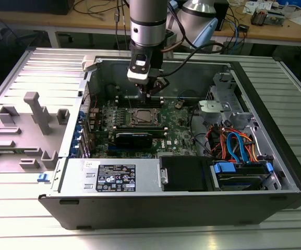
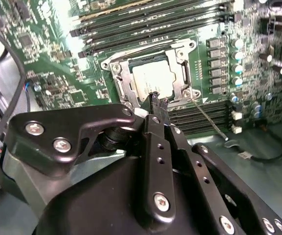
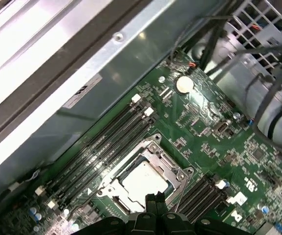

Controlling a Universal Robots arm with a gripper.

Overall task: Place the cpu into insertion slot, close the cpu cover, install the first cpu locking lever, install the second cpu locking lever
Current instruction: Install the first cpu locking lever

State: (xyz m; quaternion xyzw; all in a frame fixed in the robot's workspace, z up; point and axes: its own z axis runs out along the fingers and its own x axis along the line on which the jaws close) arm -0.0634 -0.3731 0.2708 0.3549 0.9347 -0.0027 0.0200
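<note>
Ribbed tabletop (image 1: 20, 224) is carrying an open computer case (image 1: 166, 208); I'm watching the gripper (image 2: 159, 98), fingers pinched together and empty, hovering just above the cpu (image 2: 153, 78) sitting in the insertion slot (image 2: 148, 61).

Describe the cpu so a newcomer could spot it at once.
Inside the open computer case, find the green motherboard. Between its two banks of long black memory slots sits the silver cpu cover; the cpu is the pale, smooth metal square in its window, right by the claw. Nothing else nearby is plain and pale.
</note>
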